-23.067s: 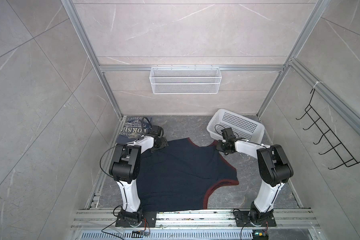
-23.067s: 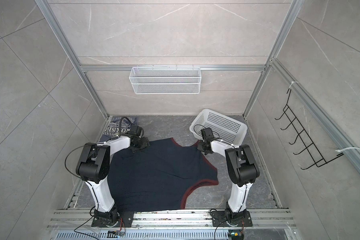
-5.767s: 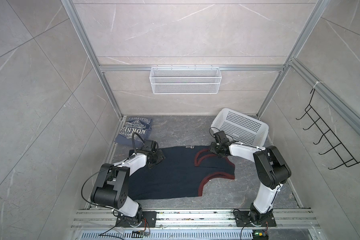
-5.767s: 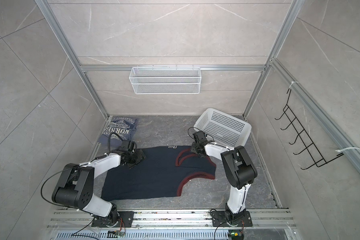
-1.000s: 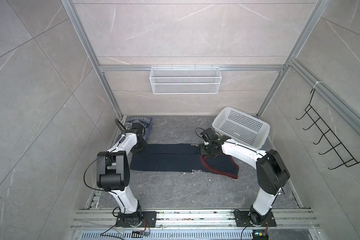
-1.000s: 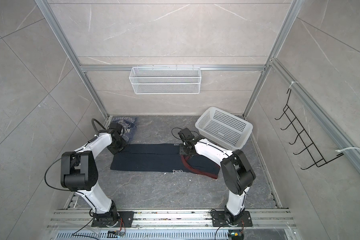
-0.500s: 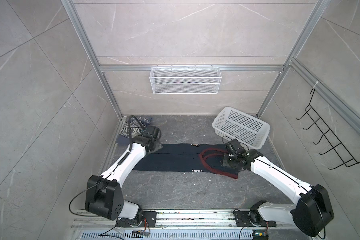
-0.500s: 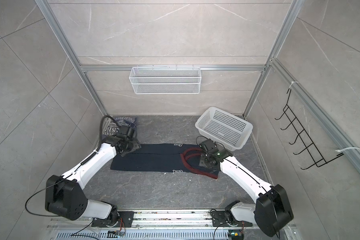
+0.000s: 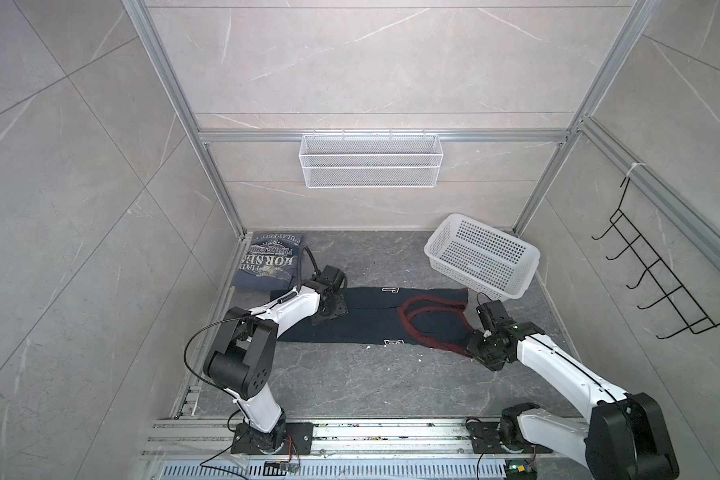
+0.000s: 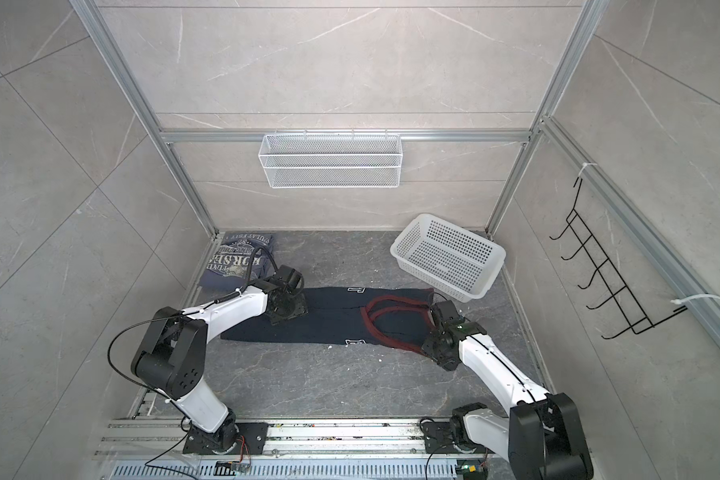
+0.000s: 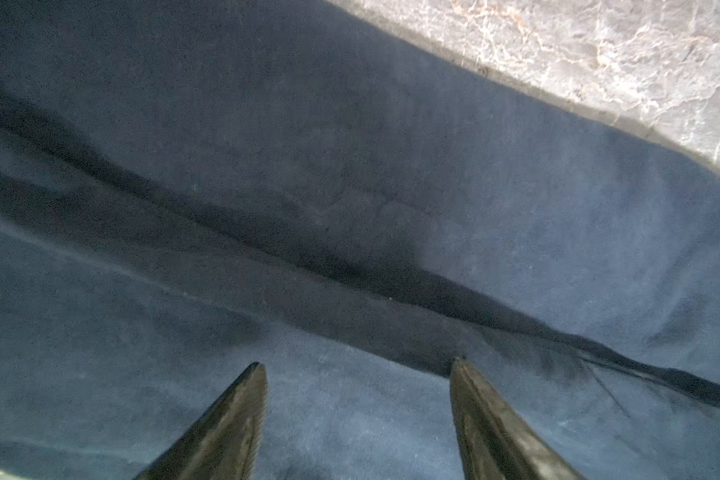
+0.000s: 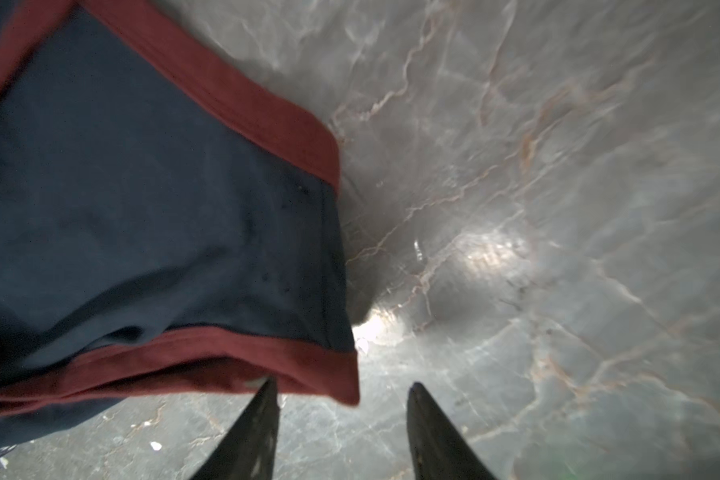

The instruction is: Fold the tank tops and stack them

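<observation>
Though agape and empty, left pincer, right pincer at navy tank top, white basket just beside

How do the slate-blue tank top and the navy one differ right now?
The slate-blue tank top is folded into a compact packet in the far left corner; the navy tank top lies as a long narrow strip across the middle. The slate-blue tank top carries white lettering; the navy tank top has maroon trim. Both lie on the grey floor, outside the white basket.
</observation>
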